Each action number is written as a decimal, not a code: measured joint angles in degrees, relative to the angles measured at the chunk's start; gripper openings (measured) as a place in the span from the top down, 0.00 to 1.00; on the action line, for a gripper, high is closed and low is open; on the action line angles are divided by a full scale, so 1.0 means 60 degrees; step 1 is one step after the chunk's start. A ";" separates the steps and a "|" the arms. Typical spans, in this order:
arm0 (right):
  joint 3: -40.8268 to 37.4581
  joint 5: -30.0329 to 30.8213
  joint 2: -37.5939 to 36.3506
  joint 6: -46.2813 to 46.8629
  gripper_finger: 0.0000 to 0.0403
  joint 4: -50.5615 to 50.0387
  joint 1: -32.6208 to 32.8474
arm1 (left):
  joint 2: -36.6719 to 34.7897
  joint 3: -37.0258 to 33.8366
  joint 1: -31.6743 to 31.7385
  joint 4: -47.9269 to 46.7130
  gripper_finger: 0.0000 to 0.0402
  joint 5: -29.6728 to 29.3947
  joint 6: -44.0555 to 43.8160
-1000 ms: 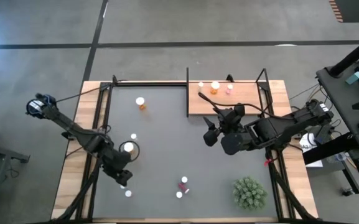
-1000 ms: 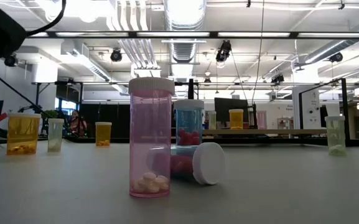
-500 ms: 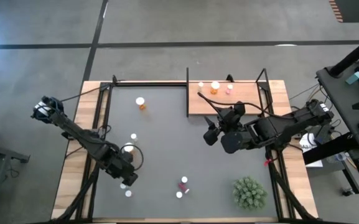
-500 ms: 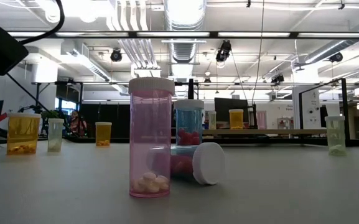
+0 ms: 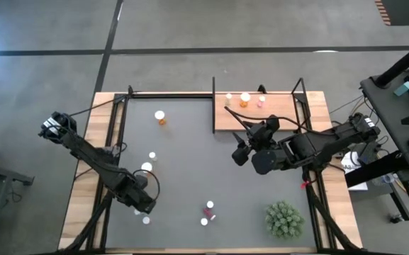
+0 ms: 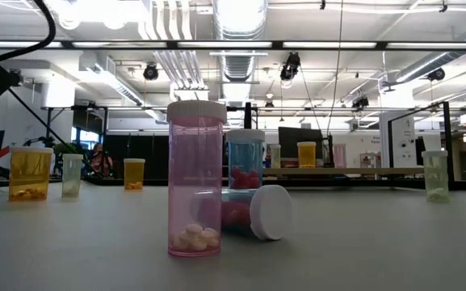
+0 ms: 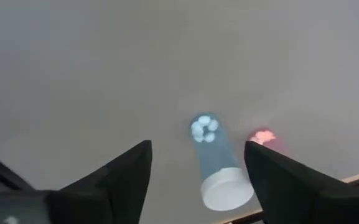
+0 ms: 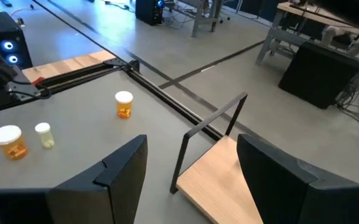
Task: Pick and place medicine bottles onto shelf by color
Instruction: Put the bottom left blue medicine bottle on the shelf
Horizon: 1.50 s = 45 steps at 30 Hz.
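Note:
Medicine bottles stand scattered on the dark mat (image 5: 190, 170): an orange one (image 5: 161, 117), two white-capped ones (image 5: 146, 167) (image 5: 152, 155), and pink ones (image 5: 209, 207) near the front. Three more stand on the shelf (image 5: 275, 120). My left gripper (image 5: 140, 205) points down at the mat's near left, open. Its fingers stand on either side of a pale bottle with a white cap (image 7: 216, 158), which stands below them untouched. My right gripper (image 5: 241, 150) hovers open just in front of the shelf (image 8: 223, 180), with nothing between its fingers (image 8: 191, 140).
A green spiky plant (image 5: 283, 219) sits at the mat's near right corner. Black frame posts (image 5: 213, 106) edge the shelf. One more white cap (image 5: 146, 219) lies just nearer than my left gripper. In the low view a pink bottle (image 6: 195, 178) stands before a lying one (image 6: 257, 212).
My left gripper has gone down and a little toward the table's near edge, rolling as it went, and still partly covers the white-capped bottle that it stood over. No bottle has moved.

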 joint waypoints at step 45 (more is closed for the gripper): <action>-0.0001 0.0001 -0.0004 -0.0484 0.41 -0.0002 -0.0224 | 0.0685 0.0089 -0.0623 0.1041 0.57 0.0190 -0.1458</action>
